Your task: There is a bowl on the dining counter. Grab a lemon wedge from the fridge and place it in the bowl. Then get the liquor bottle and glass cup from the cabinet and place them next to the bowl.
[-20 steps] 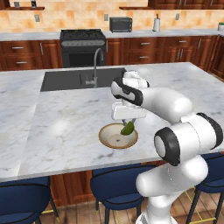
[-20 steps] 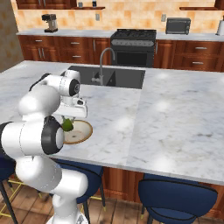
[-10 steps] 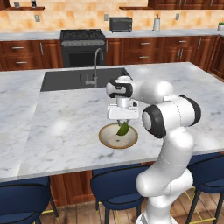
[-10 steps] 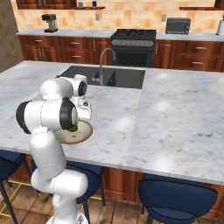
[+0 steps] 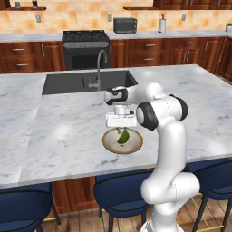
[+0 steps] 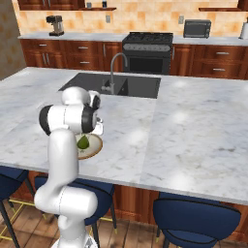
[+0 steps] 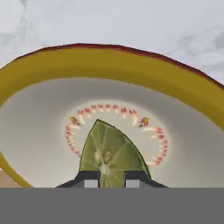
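A green lemon wedge (image 7: 111,151) sits pinched between my gripper's (image 7: 111,183) two dark fingertips (image 7: 91,180), right over the middle of the bowl (image 7: 109,61). This bowl is shallow, with a yellow rim, a pale inside and a ring of red marks. From the left base view the bowl (image 5: 108,144) rests on the marble dining counter near its front edge. There my gripper (image 5: 122,130) points straight down with the wedge (image 5: 123,136) low inside the bowl. The right base view shows the wedge (image 6: 83,142) and bowl (image 6: 95,147) partly behind my arm. The liquor bottle and glass cup are out of view.
A dark sink (image 5: 86,82) with a faucet (image 5: 100,68) is set into the counter just behind the bowl. Blue stools (image 5: 120,192) stand under the counter's front edge. A stove (image 5: 85,47) and a microwave (image 5: 124,25) line the back wall. Open marble stretches to the right (image 6: 193,131).
My arm has folded its elbow in over the counter. The hand has shifted slightly left and down, carrying the wedge lower into the bowl. The bowl has stayed put.
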You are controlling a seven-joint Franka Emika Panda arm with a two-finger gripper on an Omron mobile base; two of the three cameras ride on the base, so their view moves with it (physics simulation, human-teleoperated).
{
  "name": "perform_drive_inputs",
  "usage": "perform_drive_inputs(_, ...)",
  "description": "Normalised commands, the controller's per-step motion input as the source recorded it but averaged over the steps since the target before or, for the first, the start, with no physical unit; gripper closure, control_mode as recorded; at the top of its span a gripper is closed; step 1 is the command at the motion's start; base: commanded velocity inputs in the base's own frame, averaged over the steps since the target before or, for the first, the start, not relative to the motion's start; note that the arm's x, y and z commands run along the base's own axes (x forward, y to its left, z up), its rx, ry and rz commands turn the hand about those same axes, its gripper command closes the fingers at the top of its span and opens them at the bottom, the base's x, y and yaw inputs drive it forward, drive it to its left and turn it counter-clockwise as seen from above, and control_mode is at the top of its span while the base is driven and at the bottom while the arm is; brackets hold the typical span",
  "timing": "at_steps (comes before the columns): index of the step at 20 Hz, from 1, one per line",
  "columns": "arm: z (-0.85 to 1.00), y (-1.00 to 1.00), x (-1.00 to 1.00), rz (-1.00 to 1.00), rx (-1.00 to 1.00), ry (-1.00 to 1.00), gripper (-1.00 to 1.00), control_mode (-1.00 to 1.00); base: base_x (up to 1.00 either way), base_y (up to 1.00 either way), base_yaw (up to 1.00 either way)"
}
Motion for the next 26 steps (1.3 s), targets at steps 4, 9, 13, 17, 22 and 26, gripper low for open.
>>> perform_drive_inputs(4, -0.51, 0.08, 0.56, 0.00, -0.02, 0.14, 1.00, -1.00, 0.00, 0.00, 0.00)
perform_drive_inputs(9, -0.43, 0.16, 0.41, 0.00, -0.03, 0.13, -1.00, -1.00, 0.00, 0.00, 0.00)
perform_drive_inputs(13, 0.29, 0.13, -0.15, 0.00, -0.01, 0.01, -1.00, -1.00, 0.00, 0.00, 0.00)
perform_drive_inputs(17, 0.77, 0.00, -0.68, 0.00, 0.00, -0.06, -1.00, -1.00, 0.00, 0.00, 0.00)
perform_drive_inputs(22, 0.94, 0.00, -0.85, 0.00, 0.00, -0.11, -1.00, -1.00, 0.00, 0.00, 0.00)
perform_drive_inputs(26, 0.99, 0.00, -1.00, 0.00, 0.00, -0.15, -1.00, -1.00, 0.00, 0.00, 0.00)
